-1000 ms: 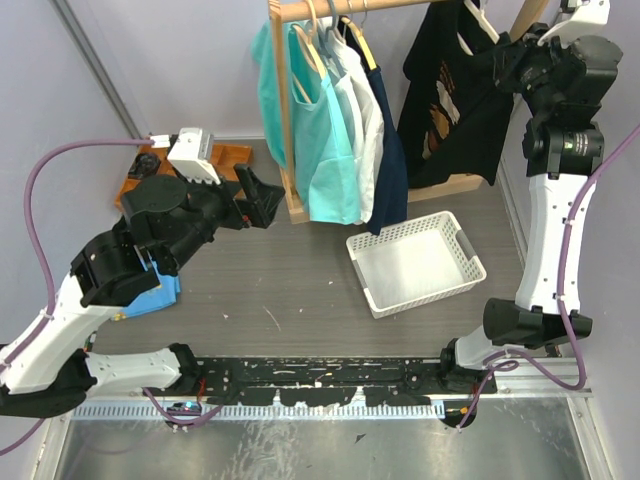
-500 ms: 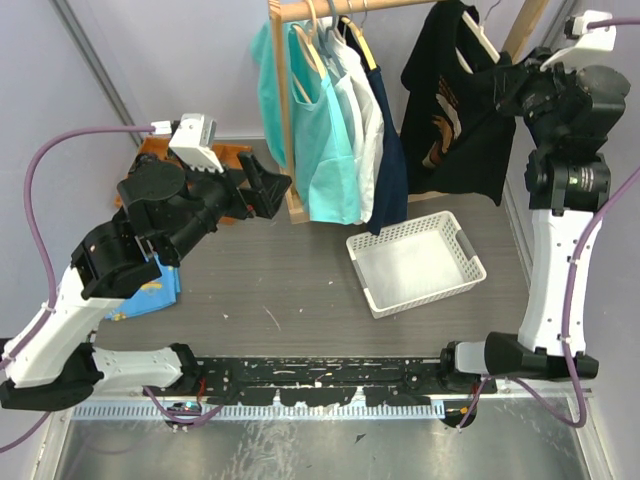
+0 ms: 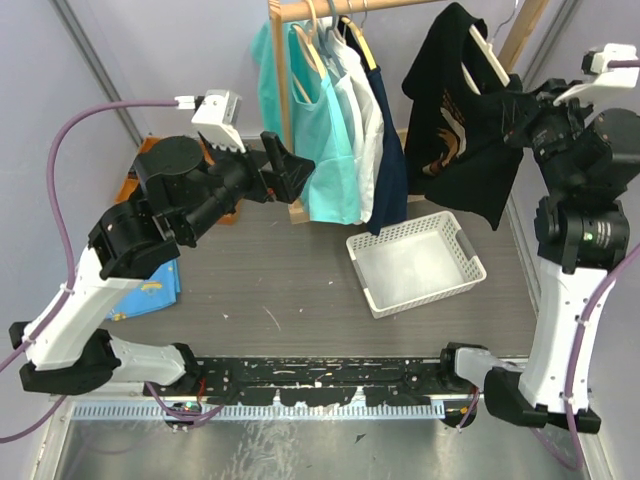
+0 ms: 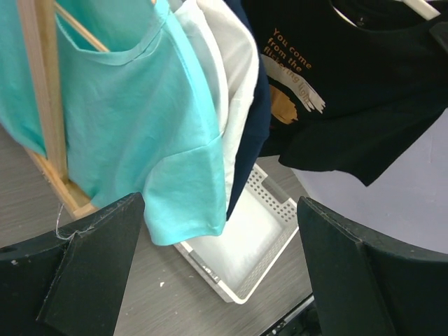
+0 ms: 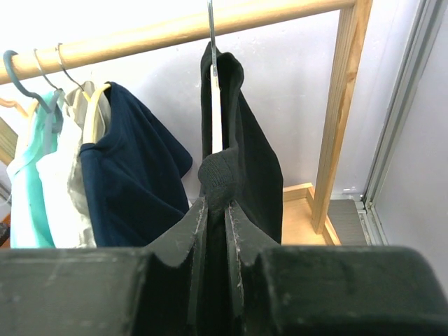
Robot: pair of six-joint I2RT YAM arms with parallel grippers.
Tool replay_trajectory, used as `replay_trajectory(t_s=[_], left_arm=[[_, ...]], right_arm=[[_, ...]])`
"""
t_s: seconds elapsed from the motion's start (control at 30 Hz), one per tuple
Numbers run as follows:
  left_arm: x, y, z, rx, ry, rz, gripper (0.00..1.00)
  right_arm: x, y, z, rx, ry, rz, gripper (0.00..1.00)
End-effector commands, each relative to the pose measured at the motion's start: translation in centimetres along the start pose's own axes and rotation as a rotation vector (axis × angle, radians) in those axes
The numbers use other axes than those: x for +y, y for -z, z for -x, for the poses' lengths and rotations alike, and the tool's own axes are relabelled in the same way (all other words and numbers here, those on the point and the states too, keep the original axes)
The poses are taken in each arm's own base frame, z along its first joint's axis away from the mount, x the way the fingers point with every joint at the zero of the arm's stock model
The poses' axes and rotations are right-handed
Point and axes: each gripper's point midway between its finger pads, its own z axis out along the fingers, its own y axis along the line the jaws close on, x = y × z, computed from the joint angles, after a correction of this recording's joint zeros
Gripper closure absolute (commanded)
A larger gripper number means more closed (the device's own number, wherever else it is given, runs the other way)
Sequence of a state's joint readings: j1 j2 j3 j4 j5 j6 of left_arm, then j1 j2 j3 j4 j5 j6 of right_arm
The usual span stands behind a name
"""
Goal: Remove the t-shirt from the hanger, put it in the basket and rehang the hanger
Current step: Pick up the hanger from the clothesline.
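The black t-shirt [image 3: 455,120] with an orange print hangs on a pale hanger [image 3: 489,55] at the right end of the wooden rail [image 5: 140,33]. It is pulled out toward the right and tilted. My right gripper [image 3: 516,98] is shut on a bunched fold of the t-shirt [image 5: 252,150] just below the hanger [image 5: 216,119], whose hook reaches up to the rail. My left gripper [image 3: 291,170] is open in front of the teal shirt [image 4: 140,133], with nothing between its fingers [image 4: 105,241]. The t-shirt [image 4: 350,91] shows at the upper right of the left wrist view.
Teal, white and navy garments [image 3: 345,120] hang on the left part of the rack, next to its upright post [image 3: 283,110]. A white perforated basket [image 3: 452,228] sits on the table below the shirts. A blue item [image 3: 160,295] lies at the left.
My right arm has moved toward the front of the table, drawing the black t-shirt outward and tilting it. My left arm has lifted and moved its open gripper closer to the rack.
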State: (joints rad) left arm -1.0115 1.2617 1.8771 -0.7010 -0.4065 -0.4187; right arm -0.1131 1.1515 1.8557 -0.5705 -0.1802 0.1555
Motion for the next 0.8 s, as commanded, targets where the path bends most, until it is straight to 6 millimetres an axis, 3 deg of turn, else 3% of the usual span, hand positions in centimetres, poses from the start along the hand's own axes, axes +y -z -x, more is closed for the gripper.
replay_trajectory(t_s=[0.0, 0.53, 0.77], left_arm=[[-1.8, -0.7, 0.9, -0.006, -0.008, -0.061, 0.02], [-6.1, -4.5, 2.9, -0.025, -0.007, -0.181, 0.02], [-8.3, -7.1, 3.5, -0.037, -0.018, -0.264, 0.02]], right_arm=[[1.1, 3.6, 4.9, -0.157, 0.031, -0.001, 0.99], [3.5, 12.8, 9.6, -0.348, -0.063, 0.022, 0.99], [4.6, 14.9, 9.1, -0.324, -0.105, 0.057, 0.99]])
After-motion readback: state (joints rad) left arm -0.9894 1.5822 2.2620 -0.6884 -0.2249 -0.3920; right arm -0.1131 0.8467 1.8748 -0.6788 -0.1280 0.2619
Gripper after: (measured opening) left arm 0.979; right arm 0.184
